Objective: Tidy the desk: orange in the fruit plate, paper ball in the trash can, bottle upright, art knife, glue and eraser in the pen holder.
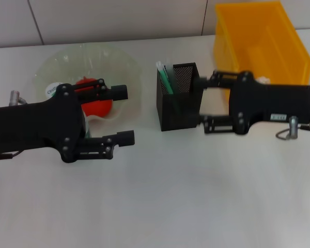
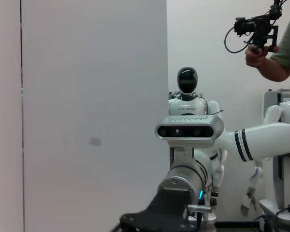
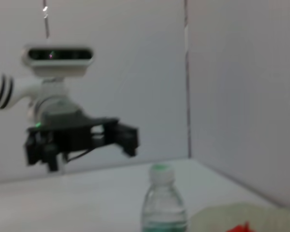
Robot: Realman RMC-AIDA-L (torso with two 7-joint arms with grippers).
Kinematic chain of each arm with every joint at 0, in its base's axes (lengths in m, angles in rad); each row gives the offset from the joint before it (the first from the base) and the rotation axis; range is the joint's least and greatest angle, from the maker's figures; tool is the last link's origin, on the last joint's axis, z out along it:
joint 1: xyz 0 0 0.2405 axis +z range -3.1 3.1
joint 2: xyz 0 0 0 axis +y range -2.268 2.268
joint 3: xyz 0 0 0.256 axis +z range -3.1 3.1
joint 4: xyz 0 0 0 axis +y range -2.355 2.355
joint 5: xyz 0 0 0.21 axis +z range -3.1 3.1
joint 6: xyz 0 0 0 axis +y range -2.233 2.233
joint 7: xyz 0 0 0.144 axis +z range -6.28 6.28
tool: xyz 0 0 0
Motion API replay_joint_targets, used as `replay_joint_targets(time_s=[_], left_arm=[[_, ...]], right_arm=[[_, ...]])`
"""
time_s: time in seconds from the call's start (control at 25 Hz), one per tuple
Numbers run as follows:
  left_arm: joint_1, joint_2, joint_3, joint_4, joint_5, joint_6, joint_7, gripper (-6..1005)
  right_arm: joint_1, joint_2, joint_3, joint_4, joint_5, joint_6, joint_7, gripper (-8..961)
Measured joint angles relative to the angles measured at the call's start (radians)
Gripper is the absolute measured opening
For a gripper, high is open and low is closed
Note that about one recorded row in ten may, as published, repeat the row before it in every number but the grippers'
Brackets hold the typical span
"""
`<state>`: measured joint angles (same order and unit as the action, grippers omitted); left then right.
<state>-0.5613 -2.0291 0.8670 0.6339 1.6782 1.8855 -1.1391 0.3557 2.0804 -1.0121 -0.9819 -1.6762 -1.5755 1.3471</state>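
In the head view my left gripper point(image 1: 125, 114) is open and empty, held over the near edge of the pale-green fruit plate point(image 1: 121, 62). The orange point(image 1: 99, 105) lies in the plate, partly hidden by the upper finger. The bottle point(image 3: 160, 203) stands upright in the right wrist view, beside the plate point(image 3: 241, 216) and below the left gripper point(image 3: 128, 137). In the head view my arm hides most of the bottle. My right gripper point(image 1: 202, 102) is open and empty, its fingertips at the right side of the black mesh pen holder point(image 1: 178, 101). The eraser and the paper ball are not clearly in view.
The yellow trash can point(image 1: 261, 44) stands at the back right, behind my right gripper. Green and white sticks point(image 1: 165, 77) stand in the pen holder. A small white bit point(image 1: 263, 80) shows at the bin's near edge. White desk point(image 1: 160, 201) lies in front of both arms.
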Motion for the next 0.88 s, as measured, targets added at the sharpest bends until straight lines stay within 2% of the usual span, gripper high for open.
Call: replay_joint_targets(time_s=[0.08, 0.12, 0.28, 0.48, 0.88], left_arm=[[0.003, 0.000, 0.001, 0.000, 0.002, 0.002, 0.002, 788], [0.005, 0.001, 0.001, 0.000, 0.003, 0.002, 0.004, 787], [0.016, 0.001, 0.003, -0.003, 0.007, 0.001, 0.009, 785], [0.039, 0.001, 0.004, -0.005, 0.030, -0.008, 0.012, 786], [0.063, 0.006, 0.005, -0.010, 0.096, -0.019, 0.020, 786]], right_arm=[[-0.044, 0.003, -0.087, -0.112, -0.046, 0.000, 0.092, 768], [-0.044, 0.003, -0.087, -0.112, -0.046, 0.000, 0.092, 768], [-0.076, 0.003, -0.184, -0.260, -0.132, -0.008, 0.239, 768], [-0.078, 0.005, -0.219, -0.322, -0.182, -0.015, 0.305, 768], [-0.067, 0.006, -0.226, -0.360, -0.125, -0.018, 0.312, 768]])
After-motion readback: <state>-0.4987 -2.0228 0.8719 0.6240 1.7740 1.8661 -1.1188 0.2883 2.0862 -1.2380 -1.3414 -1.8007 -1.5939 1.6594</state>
